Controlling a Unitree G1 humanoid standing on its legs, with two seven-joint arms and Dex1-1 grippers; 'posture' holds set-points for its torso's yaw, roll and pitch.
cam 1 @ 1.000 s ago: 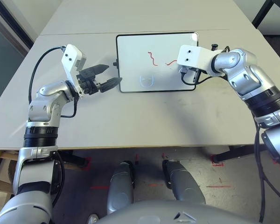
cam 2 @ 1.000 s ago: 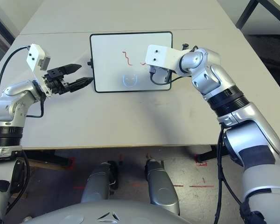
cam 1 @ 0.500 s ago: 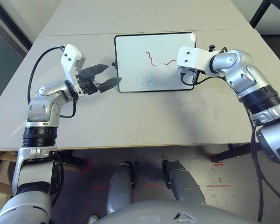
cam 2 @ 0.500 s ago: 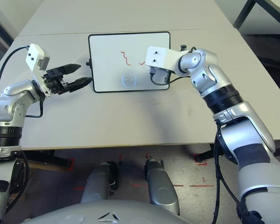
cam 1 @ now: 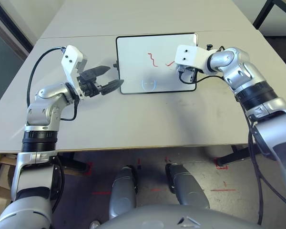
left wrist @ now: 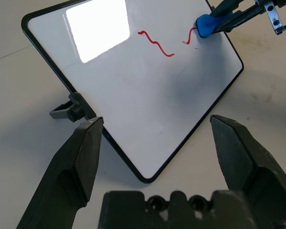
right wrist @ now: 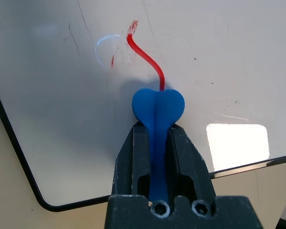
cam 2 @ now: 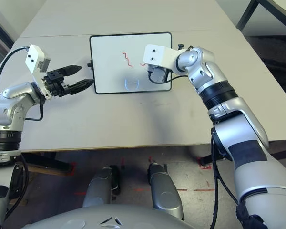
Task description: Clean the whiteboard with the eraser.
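Wiping under way: my right gripper, clamped on the eraser, meets a red squiggle on the whiteboard; left gripper gapes empty, frame left. Next, I'd sweep along it.

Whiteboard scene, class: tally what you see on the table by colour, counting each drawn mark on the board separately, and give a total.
White: 1, the whiteboard
Blue: 1, the eraser, held in the right gripper
Red: 2, the long squiggle and the short stroke at the eraser
Grey: 1, the faint round mark
Total: 5
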